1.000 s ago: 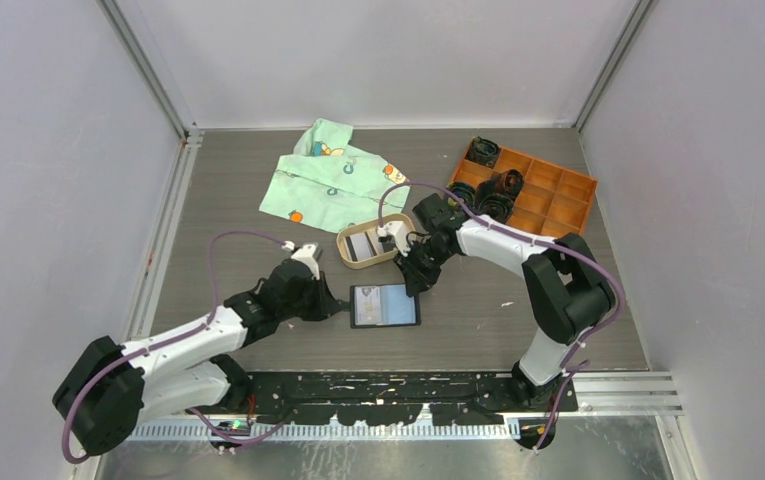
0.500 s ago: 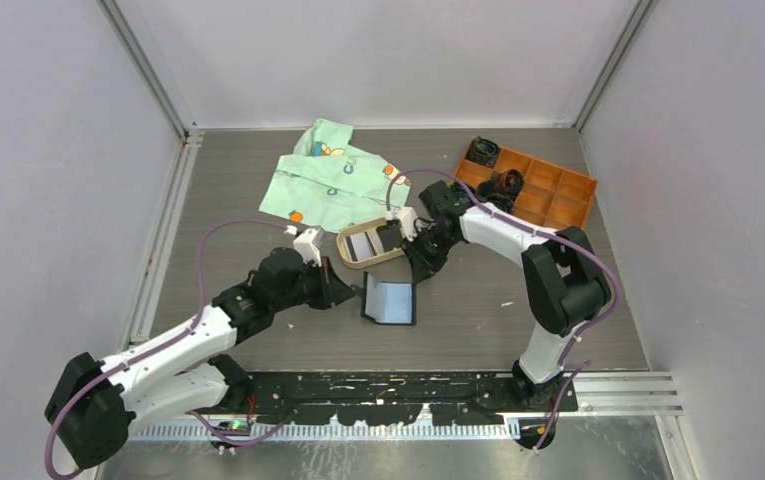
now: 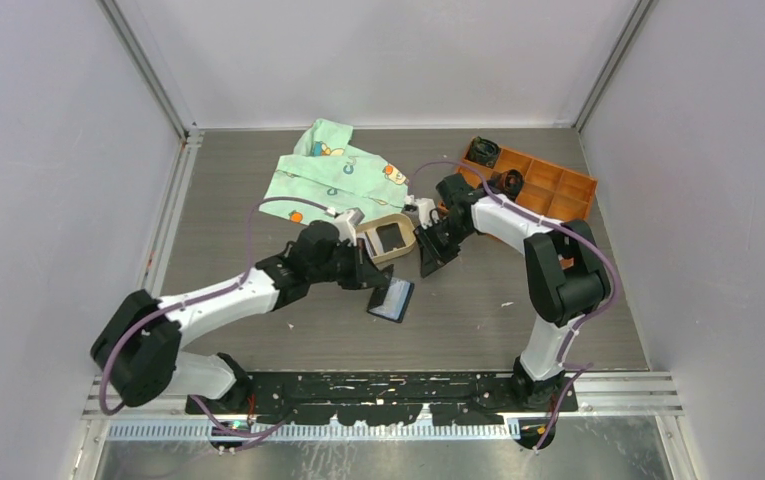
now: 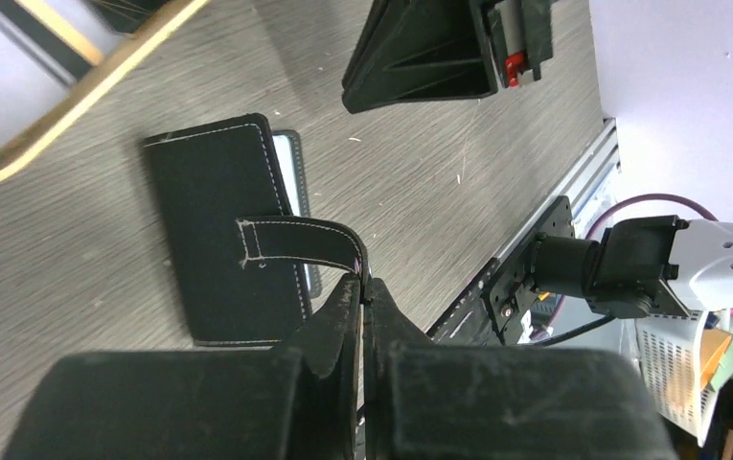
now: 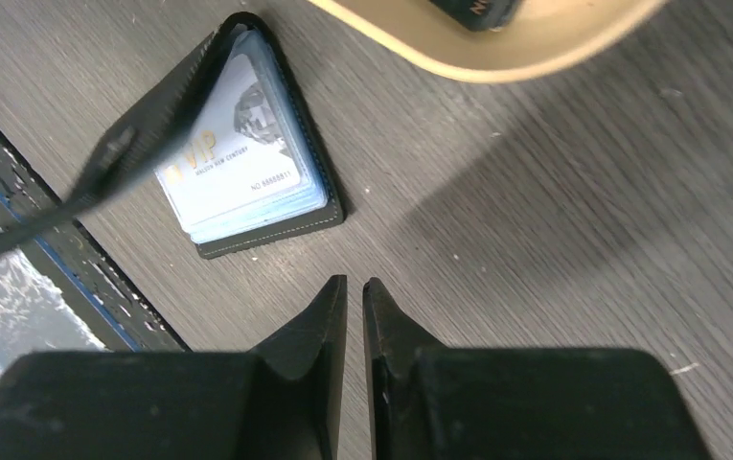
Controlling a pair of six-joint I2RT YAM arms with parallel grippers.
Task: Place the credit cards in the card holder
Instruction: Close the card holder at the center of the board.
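Just left of centre in the top view, your left gripper (image 4: 362, 287) pinched the card holder's (image 3: 391, 298) strap, cover tilted up over a white card (image 5: 233, 158); further right, your right gripper (image 5: 355, 286) hung barely parted, empty.

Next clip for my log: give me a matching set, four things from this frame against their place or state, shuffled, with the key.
1 card holder
2 tan tray
3 orange box
4 left tool

A far right of the table
B shut on the strap
C partly open, white card showing inside
D holds a dark card, near the green cloth

Pairs: 1-C, 2-D, 3-A, 4-B
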